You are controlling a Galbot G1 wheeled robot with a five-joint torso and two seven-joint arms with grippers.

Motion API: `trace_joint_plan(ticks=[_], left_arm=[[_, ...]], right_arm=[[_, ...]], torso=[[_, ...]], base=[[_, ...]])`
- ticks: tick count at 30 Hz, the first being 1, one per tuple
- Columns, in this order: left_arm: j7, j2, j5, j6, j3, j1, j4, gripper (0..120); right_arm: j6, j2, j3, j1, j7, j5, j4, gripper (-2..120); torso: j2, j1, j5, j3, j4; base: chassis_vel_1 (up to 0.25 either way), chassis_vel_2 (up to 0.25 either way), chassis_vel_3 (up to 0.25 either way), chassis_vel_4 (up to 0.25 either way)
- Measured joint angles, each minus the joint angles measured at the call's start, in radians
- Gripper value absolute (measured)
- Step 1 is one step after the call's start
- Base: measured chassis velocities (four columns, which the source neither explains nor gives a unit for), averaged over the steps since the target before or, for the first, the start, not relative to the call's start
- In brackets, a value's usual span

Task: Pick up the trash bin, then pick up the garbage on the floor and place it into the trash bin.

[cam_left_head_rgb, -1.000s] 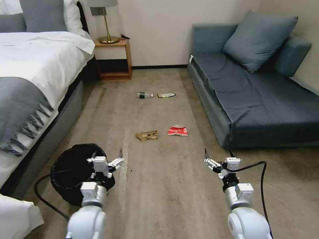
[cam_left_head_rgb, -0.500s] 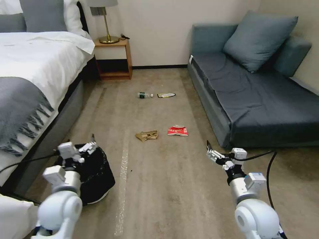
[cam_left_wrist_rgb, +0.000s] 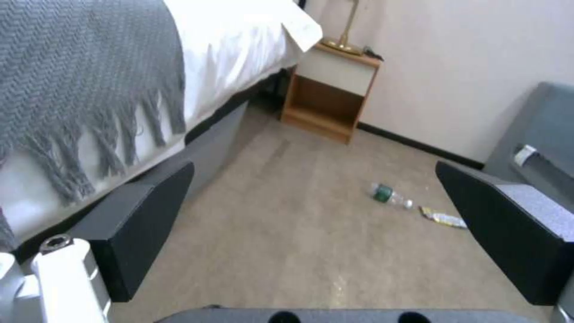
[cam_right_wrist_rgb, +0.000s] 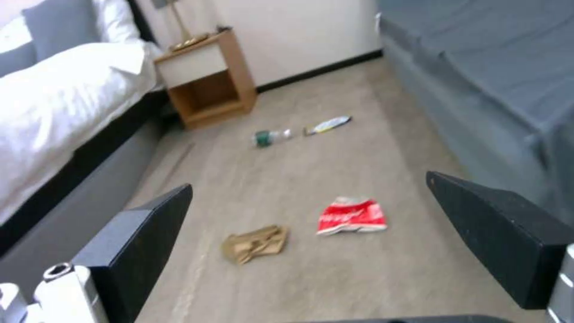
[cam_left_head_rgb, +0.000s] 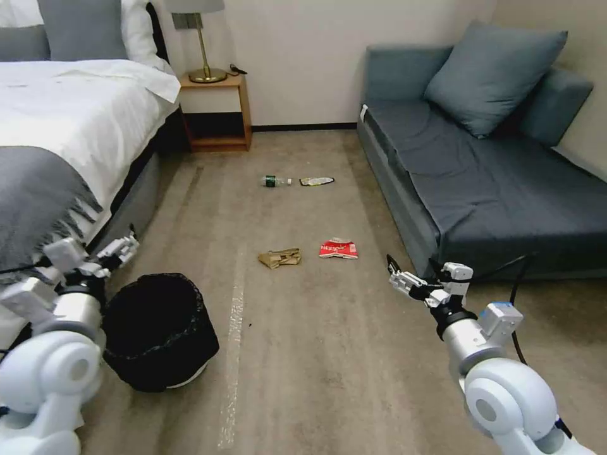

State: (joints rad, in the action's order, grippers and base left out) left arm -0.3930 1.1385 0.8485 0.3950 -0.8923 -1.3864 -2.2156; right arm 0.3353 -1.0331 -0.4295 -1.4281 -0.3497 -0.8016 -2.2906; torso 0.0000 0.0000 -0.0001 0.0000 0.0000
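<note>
We held our left gripper (cam_left_head_rgb: 129,241) wide open beside the bed (cam_left_head_rgb: 57,126), above and to the left of the trash bin (cam_left_head_rgb: 158,328), not touching it. Our right gripper (cam_left_head_rgb: 395,270), also spread wide and empty, hovered near the sofa (cam_left_head_rgb: 493,189). The red-and-white packet (cam_left_head_rgb: 338,249) and brown paper bag (cam_left_head_rgb: 279,258) lay on the carpet ahead, the bottle (cam_left_head_rgb: 275,181) and snack wrapper (cam_left_head_rgb: 316,181) farther off.

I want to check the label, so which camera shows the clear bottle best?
The left wrist view: the bottle lies nearest there, green label distinct. The right wrist view shows it blurrier, and the head view shows it small and distant.
</note>
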Motion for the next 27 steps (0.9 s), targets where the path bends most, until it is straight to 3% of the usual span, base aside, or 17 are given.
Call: trace_joint_plan(ticks=[6, 9, 14, 17, 27], left_arm=[[-0.001, -0.023, 0.007, 0.02, -0.013, -0.028, -0.017, 100], [0.008, -0.091, 0.008, 0.077, -0.05, -0.145, -0.063, 100], [0.008, -0.1, -0.001, 0.097, -0.064, -0.219, -0.063, 100], [0.004, -0.1, -0.002, 0.099, -0.067, -0.228, -0.045, 99], [-0.025, -0.136, 0.071, 0.151, -0.091, -0.213, 0.149, 97]], right_arm=[[0.032, 0.06, 0.03, 0.023, -0.046, -0.102, -0.015, 100], [0.033, 0.058, 0.04, 0.031, -0.05, -0.104, -0.005, 100], [0.033, 0.048, 0.041, 0.024, -0.047, -0.092, 0.001, 100], [0.03, 0.046, 0.039, 0.019, -0.044, -0.083, 0.002, 100], [0.01, 0.036, 0.032, 0.008, -0.036, -0.068, 0.017, 100]], torso=[[0.0, 0.0, -0.0004, 0.0, -0.0003], [0.0, 0.0, 0.0006, 0.0, 0.0006], [0.0, 0.0, -0.0003, 0.0, -0.0001], [0.0, 0.0, 0.0002, 0.0, -0.0001], [0.0, 0.0, 0.0, 0.0, 0.0]], base=[[0.0, 0.0, 0.0, 0.0], [0.0, 0.0, 0.0, 0.0], [0.0, 0.0, 0.0, 0.0], [0.0, 0.0, 0.0, 0.0], [0.0, 0.0, 0.0, 0.0]])
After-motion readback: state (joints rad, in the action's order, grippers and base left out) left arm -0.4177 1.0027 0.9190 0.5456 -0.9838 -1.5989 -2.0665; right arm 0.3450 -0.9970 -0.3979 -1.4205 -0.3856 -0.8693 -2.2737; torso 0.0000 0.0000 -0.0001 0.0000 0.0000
